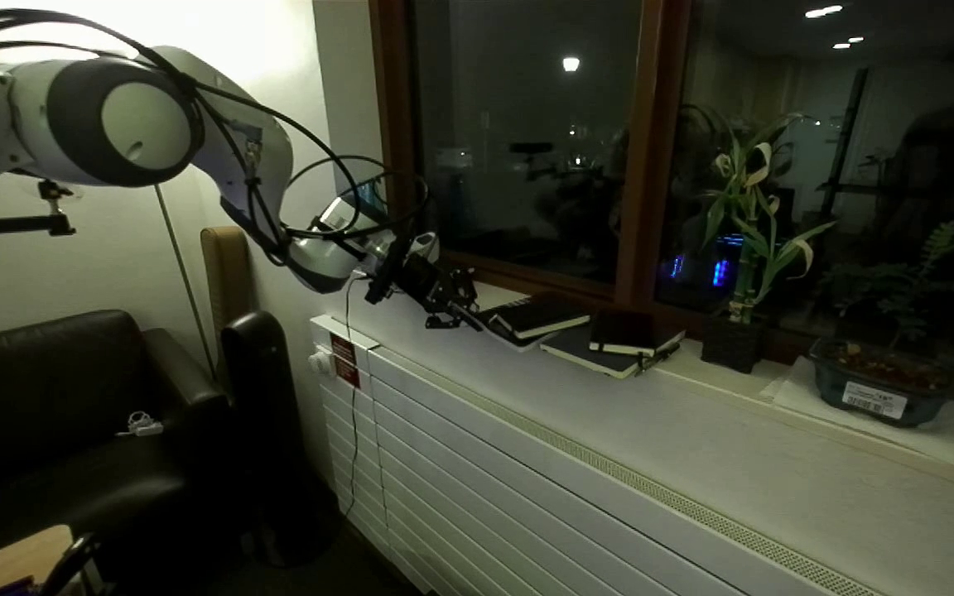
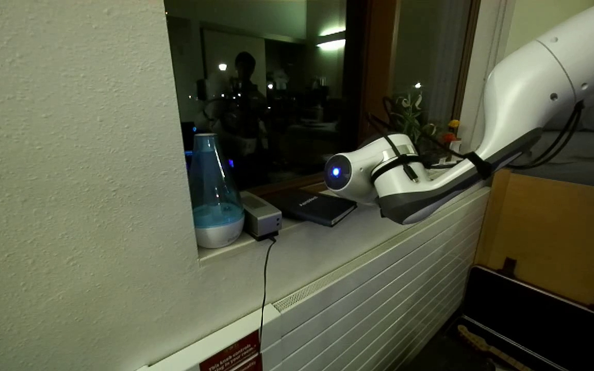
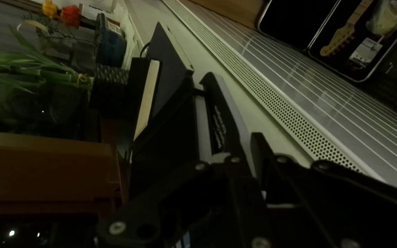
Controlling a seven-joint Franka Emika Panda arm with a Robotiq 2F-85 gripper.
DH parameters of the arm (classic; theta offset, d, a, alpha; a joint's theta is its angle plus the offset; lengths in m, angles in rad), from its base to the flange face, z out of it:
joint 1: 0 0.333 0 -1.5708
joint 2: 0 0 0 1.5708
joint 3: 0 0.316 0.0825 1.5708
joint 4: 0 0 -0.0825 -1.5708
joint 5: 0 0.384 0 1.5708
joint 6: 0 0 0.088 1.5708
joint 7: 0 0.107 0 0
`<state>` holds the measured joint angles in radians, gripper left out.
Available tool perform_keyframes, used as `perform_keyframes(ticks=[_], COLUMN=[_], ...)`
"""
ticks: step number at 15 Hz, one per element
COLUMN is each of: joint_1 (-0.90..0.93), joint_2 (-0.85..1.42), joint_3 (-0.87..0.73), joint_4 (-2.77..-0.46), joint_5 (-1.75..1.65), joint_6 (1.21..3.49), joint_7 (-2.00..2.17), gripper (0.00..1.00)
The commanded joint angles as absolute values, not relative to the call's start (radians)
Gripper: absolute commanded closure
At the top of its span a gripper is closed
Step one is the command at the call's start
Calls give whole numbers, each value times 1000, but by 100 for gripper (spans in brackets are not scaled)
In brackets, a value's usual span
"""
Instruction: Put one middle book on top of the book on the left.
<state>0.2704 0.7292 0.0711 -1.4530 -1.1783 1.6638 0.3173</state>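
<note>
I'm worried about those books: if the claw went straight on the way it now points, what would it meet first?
Most likely the book with pale lettering, which lies just ahead of the claw in the wrist view. Depth is unclear there, so the two may already touch.

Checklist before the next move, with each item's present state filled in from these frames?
1. Gripper at a book: ok, it is at the near end of the lettered book.
2. Firm grip: cannot tell; the spot is too dark.
3. Plain black book on the lettered book: cannot tell; they lie close together in the wrist view.
4. Small book settled: ok, it lies on the dark grey book.
5. Cord clear: ok, it hangs apart from the arm in an exterior view.
</note>
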Motion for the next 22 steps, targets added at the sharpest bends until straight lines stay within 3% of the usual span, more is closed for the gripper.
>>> perform_keyframes(ticks=[1, 8, 14, 22], joint_1=[266, 254, 202, 168], joint_2=[646, 525, 492, 588], joint_3=[98, 148, 173, 174], joint_4=[-1484, -1477, -1412, -1132], joint_5=[-1165, -1129, -941, -504], joint_6=[1709, 1806, 1957, 1819], joint_7=[308, 237, -102, -518], gripper=[97, 97, 97, 97])
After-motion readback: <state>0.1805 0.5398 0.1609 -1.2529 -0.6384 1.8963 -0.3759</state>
